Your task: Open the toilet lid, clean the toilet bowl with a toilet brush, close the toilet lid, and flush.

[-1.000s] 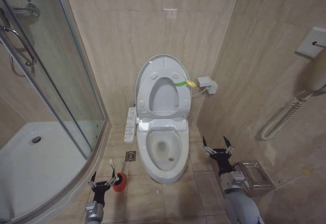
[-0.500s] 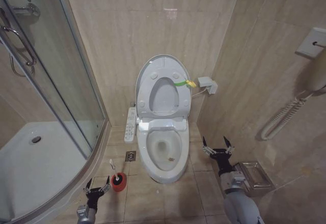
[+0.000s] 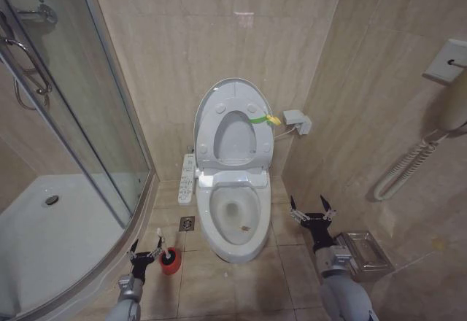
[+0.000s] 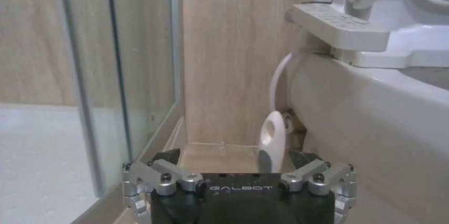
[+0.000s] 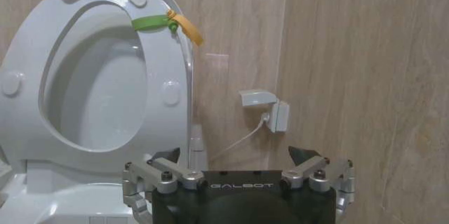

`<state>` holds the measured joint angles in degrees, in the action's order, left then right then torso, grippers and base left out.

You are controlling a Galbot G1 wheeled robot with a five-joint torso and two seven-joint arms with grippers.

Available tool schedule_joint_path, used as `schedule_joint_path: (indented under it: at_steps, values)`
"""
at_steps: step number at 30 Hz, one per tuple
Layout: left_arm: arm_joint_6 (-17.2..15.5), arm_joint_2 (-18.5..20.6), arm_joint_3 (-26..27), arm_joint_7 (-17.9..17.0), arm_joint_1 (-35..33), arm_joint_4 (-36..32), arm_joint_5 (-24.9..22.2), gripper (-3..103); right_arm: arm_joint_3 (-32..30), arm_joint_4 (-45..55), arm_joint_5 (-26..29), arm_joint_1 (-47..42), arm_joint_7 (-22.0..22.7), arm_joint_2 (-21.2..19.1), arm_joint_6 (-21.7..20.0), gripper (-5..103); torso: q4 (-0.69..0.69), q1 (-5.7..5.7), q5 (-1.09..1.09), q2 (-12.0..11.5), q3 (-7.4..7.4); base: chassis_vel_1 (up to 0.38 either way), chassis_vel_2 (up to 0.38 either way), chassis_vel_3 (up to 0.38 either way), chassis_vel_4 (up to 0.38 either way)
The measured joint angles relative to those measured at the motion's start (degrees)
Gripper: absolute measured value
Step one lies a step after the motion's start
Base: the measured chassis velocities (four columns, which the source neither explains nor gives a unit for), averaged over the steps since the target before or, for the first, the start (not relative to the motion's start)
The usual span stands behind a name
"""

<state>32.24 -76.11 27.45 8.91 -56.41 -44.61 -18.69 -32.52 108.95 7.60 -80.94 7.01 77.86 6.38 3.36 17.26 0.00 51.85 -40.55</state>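
The toilet lid (image 3: 232, 91) stands up against the wall with the ring seat raised in front of it and a yellow-green loop (image 5: 168, 23) at its edge. The toilet bowl (image 3: 235, 222) is uncovered. On the floor to its left stands a red holder (image 3: 170, 261) with the toilet brush in it, its head hidden. The brush's white handle (image 4: 272, 142) rises just ahead of my left gripper (image 3: 146, 250), which is open, and sits nearer one finger. My right gripper (image 3: 312, 208) hangs open to the right of the bowl, apart from it.
A glass shower door (image 3: 87, 117) and white shower tray (image 3: 44, 233) close off the left. The button panel (image 3: 187, 177) and a floor drain (image 3: 187, 224) lie left of the bowl. A metal box (image 3: 365, 252), a coiled cord (image 3: 408, 164) and a wall socket (image 3: 298, 122) are on the right.
My left gripper dropped back from the red holder half a second ago and has come forward to the brush handle again, still open. The right arm has not moved.
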Motion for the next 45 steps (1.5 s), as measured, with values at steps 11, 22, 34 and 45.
schedule_joint_path:
  at_steps: [11,22,34,45]
  values:
    - [1.4,-0.4,-0.5,1.1,1.9,2.8,1.5,100,0.0,0.0,0.0,0.0,0.0,0.0,0.0,100,-0.01,0.00,0.00,0.0,0.00,0.000,0.000,0.000,0.000]
    - [2.9,0.1,-0.5,1.1,4.7,7.1,4.4,100,0.0,0.0,0.0,0.0,0.0,0.0,0.0,100,-0.01,0.00,0.00,0.0,0.00,0.000,0.000,0.000,0.000]
    - [3.7,-0.1,-1.5,2.3,7.7,10.3,5.8,100,0.0,0.0,0.0,0.0,0.0,0.0,0.0,100,-0.01,0.00,0.00,0.0,0.00,0.000,0.000,0.000,0.000]
    - [3.5,-0.8,-2.1,0.3,8.4,10.7,6.8,100,0.0,0.0,0.0,0.0,0.0,0.0,0.0,100,-0.01,0.00,0.00,0.0,0.00,0.000,0.000,0.000,0.000]
